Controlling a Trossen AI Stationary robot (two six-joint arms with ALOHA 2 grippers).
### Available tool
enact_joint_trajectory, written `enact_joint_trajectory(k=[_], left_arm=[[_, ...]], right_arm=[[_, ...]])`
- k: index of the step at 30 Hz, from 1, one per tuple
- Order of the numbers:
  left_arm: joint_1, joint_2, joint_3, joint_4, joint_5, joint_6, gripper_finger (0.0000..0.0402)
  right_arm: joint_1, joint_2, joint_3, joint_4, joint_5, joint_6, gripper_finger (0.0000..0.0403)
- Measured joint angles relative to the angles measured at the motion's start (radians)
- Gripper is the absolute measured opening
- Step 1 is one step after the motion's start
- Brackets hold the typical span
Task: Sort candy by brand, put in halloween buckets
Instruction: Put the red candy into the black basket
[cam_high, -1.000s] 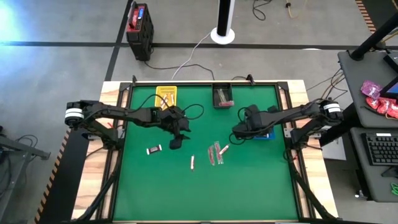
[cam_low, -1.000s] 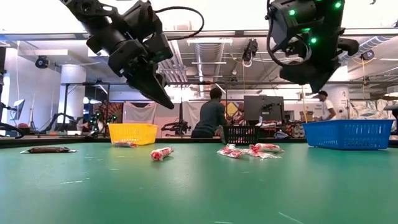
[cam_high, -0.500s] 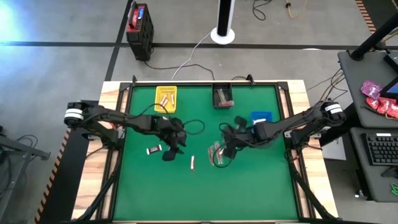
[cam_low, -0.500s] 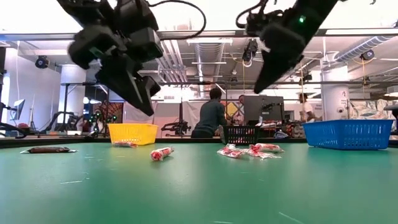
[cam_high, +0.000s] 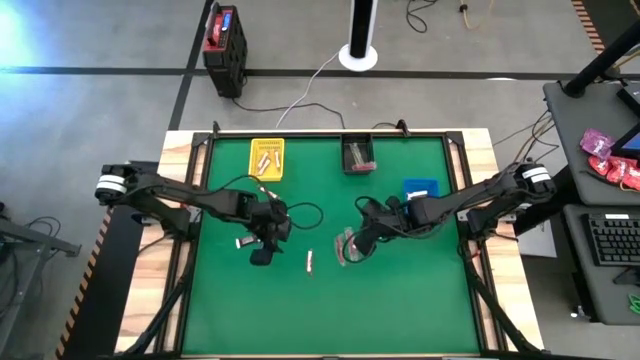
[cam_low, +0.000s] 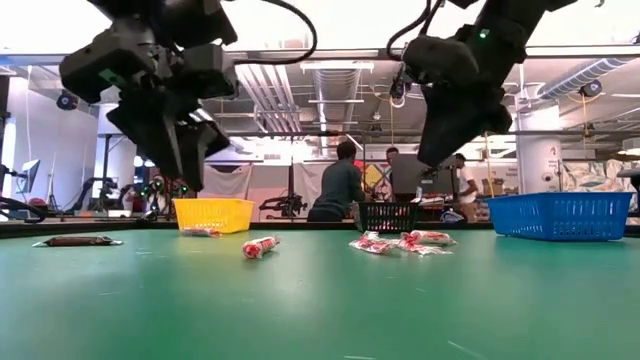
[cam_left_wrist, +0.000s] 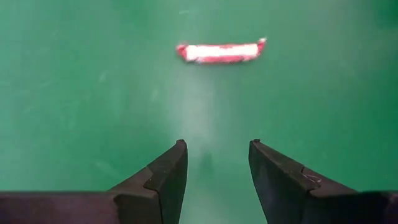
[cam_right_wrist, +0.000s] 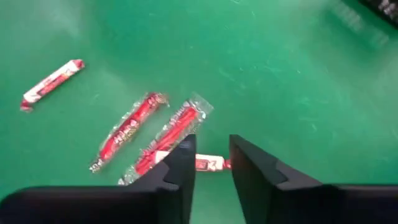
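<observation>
The left gripper (cam_left_wrist: 214, 171) hangs above the green table (cam_high: 400, 300) with its two dark fingers parted and nothing between them; a white bar with red ends (cam_left_wrist: 220, 51) lies flat on the table ahead of it, well clear of the fingertips. From overhead this gripper (cam_high: 261, 256) sits left of the table's middle, near a dark bar (cam_high: 246, 242) and with the white bar (cam_high: 310, 261) to its right. The right gripper (cam_right_wrist: 212, 165) is also released, its fingers a small gap apart and empty, poised over a loose cluster of candy: two pink-red bars in clear wrap (cam_right_wrist: 127, 131) lie side by side at a slant, a small white bar (cam_right_wrist: 205, 163) shows in the gap between the fingers, and another white bar (cam_right_wrist: 51, 83) lies farther off. Overhead, that gripper (cam_high: 358, 243) is right of centre, just beside the cluster (cam_high: 345, 250). Along the far edge stand the yellow bucket (cam_high: 266, 147) with a few bars inside and the black bucket (cam_high: 359, 156), whose contents are hard to make out. The blue bucket (cam_high: 420, 187) sits near the right edge, partly under the right arm.
</observation>
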Motion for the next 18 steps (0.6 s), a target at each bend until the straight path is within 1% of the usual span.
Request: enact_joint_trajectory(k=[5, 8, 13, 18], left_arm=[[0.000, -0.058, -0.005, -0.006, -0.068, 0.025, 0.0155], [0.000, -0.092, -0.005, -0.002, -0.121, 0.047, 0.0155], [0.000, -0.149, -0.011, 0.008, -0.158, 0.072, 0.0155], [0.000, -0.200, -0.017, 0.008, -0.161, 0.066, 0.0155]], right_arm=[[-0.005, 0.031, 0.002, 0.030, -0.001, 0.092, 0.0146], [-0.005, 0.072, 0.002, 0.080, -0.033, 0.110, 0.0163], [-0.005, 0.149, 0.039, 0.076, -0.055, 0.143, 0.0171], [-0.009, 0.246, 0.129, 0.046, -0.054, 0.116, 0.0172]])
